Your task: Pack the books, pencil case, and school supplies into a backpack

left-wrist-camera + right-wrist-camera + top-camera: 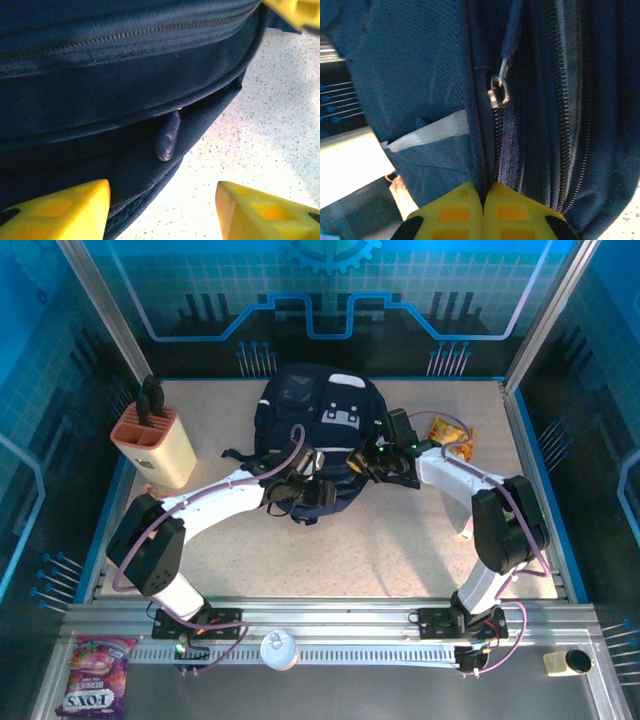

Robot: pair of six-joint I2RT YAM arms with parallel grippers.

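Pinching at the zip line: the right tool (483,197) has its yellow fingers pressed together on a fold of the backpack (320,405), right where the seam runs down between them. The metal zip slider (499,92) hangs just above the pinch, and its fabric tag leads upward.

Left tool (160,200): fingers spread, nothing between them. It hovers at the backpack's lower edge, where the cloth meets the speckled bench (350,540). A dark rubbery pull tab (167,135) pokes out from under a seam just ahead of it.

Position: the backpack lies flat at mid-back of the bench with both arms reaching to its near edge. Knife block (155,445) well to the left, snack bag (452,435) just off the right side.

Handling, my reading:
- Shell is soft woven cloth, limp and saggy. It will fold and slide rather than hold a shape, so the mouth likely won't stay open unless one tool holds a lip up.
- Bulky enough to drag on the bench instead of lifting cleanly.
- Best holds: the pull tab or slider tag for running the zip, the stitched seam lip for anchoring — thicker and less slippery than the flat panel.
- A pinch on loose cloth alone may creep.
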